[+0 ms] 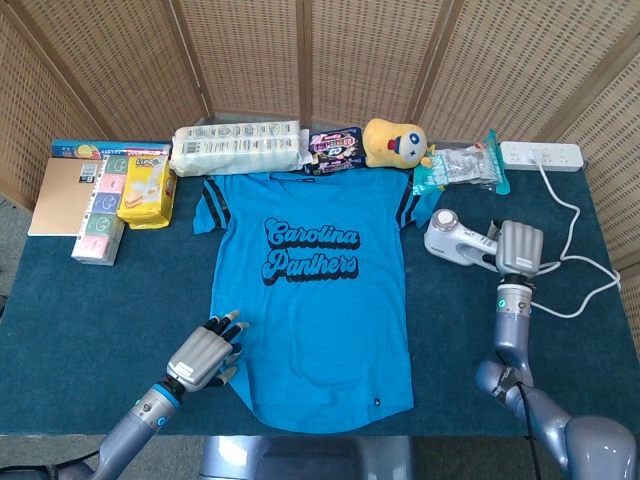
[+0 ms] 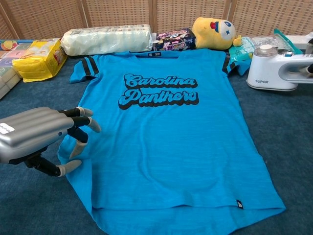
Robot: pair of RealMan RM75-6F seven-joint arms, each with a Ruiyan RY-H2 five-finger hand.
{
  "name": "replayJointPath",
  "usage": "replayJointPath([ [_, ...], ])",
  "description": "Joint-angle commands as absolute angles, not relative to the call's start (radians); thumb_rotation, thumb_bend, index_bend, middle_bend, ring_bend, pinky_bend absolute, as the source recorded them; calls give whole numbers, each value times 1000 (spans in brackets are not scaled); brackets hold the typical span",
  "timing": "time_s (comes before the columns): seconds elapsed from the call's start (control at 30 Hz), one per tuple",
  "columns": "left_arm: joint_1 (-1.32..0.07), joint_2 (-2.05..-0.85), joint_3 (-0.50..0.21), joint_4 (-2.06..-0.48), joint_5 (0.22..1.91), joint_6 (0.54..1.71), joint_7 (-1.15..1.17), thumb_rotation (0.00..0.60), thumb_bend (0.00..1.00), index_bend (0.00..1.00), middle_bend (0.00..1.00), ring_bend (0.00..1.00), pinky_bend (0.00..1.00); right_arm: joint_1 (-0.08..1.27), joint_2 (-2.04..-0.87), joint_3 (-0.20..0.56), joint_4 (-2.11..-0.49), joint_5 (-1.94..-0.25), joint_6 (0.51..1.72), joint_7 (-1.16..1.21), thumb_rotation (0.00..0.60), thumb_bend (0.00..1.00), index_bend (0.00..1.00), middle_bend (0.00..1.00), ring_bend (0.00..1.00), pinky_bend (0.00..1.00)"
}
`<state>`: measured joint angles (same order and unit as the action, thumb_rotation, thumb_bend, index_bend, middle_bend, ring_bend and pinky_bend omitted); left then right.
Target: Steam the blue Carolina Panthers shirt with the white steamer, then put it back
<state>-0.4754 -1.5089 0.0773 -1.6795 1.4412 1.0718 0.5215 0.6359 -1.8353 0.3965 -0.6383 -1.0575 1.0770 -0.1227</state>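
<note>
The blue Carolina Panthers shirt (image 1: 315,290) (image 2: 166,132) lies flat, front up, in the middle of the table. The white steamer (image 1: 455,238) (image 2: 274,71) is just off the shirt's right sleeve, low over or on the table. My right hand (image 1: 520,248) grips its handle; in the chest view only a sliver of that hand (image 2: 309,68) shows at the frame edge. My left hand (image 1: 205,355) (image 2: 39,134) hovers at the shirt's lower left edge with bent, spread fingers. Its fingertips (image 2: 83,117) touch the fabric and nothing is pinched.
Along the back stand a tissue roll pack (image 1: 237,147), snack bags (image 1: 333,148), a yellow plush toy (image 1: 395,142) and a clear packet (image 1: 462,165). Yellow and boxed items (image 1: 120,195) lie back left. A white power strip (image 1: 541,154) and its cord (image 1: 580,265) run down the right.
</note>
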Motion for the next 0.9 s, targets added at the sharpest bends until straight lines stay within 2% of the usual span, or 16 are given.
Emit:
replayJointPath([
  [0.03, -474, -1508, 78, -1679, 1443, 1074, 519, 518, 443, 634, 208, 72, 200, 633, -1841, 384, -624, -1069, 1072, -122, 600, 321, 619, 641, 652, 621],
  [0.2, -472, -1505, 80, -1677, 1449, 1075, 514, 520, 443, 634, 208, 72, 200, 627, -1846, 375, -613, -1077, 1069, -119, 600, 312, 521, 571, 583, 560],
  [0.4, -470, -1505, 81, -1677, 1454, 1077, 511, 513, 444, 633, 208, 72, 200, 621, -1853, 361, -606, -1085, 1057, -133, 600, 309, 327, 392, 363, 345],
  [0.53, -468, -1502, 80, -1678, 1455, 1079, 512, 524, 444, 634, 208, 72, 200, 618, -1852, 350, -602, -1094, 1055, -158, 600, 303, 215, 290, 252, 253],
  [0.73, -466, -1504, 80, -1675, 1454, 1079, 511, 513, 443, 634, 208, 72, 200, 601, -1832, 337, -630, -1106, 1062, -173, 600, 289, 82, 189, 160, 152],
  [0.9, -466, -1505, 79, -1676, 1456, 1077, 511, 517, 443, 634, 208, 72, 200, 589, -1822, 338, -659, -1103, 1066, -177, 600, 250, 30, 149, 125, 111],
])
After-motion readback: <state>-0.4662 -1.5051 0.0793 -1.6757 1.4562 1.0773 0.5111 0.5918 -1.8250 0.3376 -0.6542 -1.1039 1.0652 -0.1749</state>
